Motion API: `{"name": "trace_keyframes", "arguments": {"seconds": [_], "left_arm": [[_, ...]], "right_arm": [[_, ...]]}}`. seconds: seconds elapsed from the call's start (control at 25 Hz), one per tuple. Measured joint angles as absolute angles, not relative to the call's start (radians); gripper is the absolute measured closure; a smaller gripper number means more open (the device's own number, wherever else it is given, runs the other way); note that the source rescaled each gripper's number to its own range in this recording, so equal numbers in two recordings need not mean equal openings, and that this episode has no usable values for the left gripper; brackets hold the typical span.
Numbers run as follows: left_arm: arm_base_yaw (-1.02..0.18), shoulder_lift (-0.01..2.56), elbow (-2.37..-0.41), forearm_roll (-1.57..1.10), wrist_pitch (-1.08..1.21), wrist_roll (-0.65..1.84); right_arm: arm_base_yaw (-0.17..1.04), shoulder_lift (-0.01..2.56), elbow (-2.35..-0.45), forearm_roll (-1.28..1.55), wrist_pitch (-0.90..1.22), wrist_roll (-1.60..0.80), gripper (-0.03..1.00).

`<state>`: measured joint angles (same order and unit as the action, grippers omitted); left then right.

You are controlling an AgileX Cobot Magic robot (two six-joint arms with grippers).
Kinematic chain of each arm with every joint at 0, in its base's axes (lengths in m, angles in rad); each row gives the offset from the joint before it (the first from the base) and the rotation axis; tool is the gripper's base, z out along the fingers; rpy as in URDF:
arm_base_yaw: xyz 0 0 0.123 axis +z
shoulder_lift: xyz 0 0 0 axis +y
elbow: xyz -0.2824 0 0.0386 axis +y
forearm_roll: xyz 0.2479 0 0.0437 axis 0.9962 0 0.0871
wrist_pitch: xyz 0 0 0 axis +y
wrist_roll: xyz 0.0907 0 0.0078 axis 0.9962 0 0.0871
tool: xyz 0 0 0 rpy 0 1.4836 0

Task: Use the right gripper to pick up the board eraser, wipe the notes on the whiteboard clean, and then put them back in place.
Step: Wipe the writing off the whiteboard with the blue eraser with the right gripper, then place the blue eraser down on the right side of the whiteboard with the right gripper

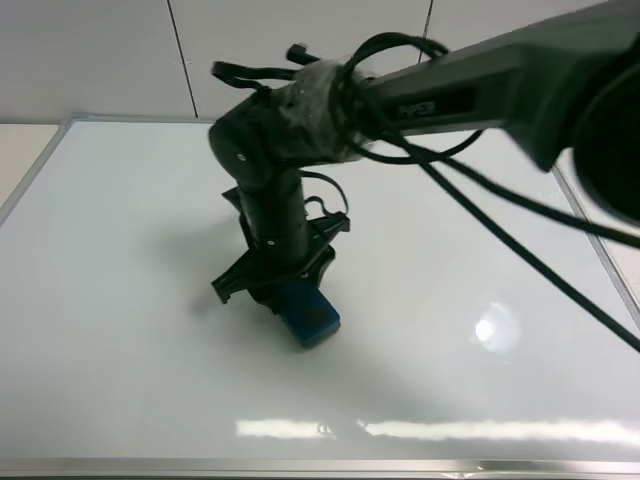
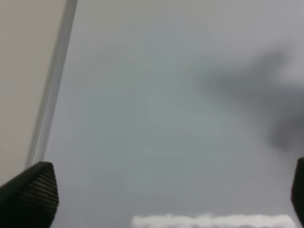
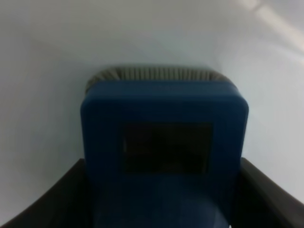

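Note:
The whiteboard [image 1: 120,300] fills most of the exterior high view, with a thin silver frame. My right gripper [image 1: 283,295] reaches across to the board's middle and is shut on the blue board eraser [image 1: 308,314], pressing it down on the board. In the right wrist view the eraser [image 3: 164,156] sits between the two dark fingers [image 3: 57,199], its grey felt edge against the white surface. No notes show; any under the arm are hidden. My left gripper [image 2: 166,199] is open over the board near its left frame edge [image 2: 52,85].
A white panelled wall [image 1: 100,50] stands behind the board. Loose black cables [image 1: 500,220] hang from the right arm across the board's right half. A bright light reflection [image 1: 495,325] lies on the board at the right.

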<state>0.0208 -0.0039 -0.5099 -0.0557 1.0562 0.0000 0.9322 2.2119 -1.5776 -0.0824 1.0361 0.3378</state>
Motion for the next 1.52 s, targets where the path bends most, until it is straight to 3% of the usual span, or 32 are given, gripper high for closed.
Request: {"name": "trace_keyframes", "arguments": {"seconds": [0.2, 0.44, 0.88, 1.52], "left_arm": [[0.021, -0.004, -0.51, -0.056, 1.056, 0.0], [0.021, -0.004, -0.51, -0.056, 1.056, 0.0], [0.021, -0.004, -0.51, -0.056, 1.056, 0.0], [0.021, -0.004, -0.51, -0.056, 1.056, 0.0]], "right_arm": [[0.791, 2.074, -1.356, -0.17, 0.956, 0.401, 0.97], [0.624, 2.03, -1.279, -0.228, 0.945, 0.414, 0.97], [0.587, 2.01, -1.274, -0.239, 0.912, 0.387, 0.97], [0.387, 1.88, -1.274, -0.162, 0.889, 0.44, 0.97]]}}
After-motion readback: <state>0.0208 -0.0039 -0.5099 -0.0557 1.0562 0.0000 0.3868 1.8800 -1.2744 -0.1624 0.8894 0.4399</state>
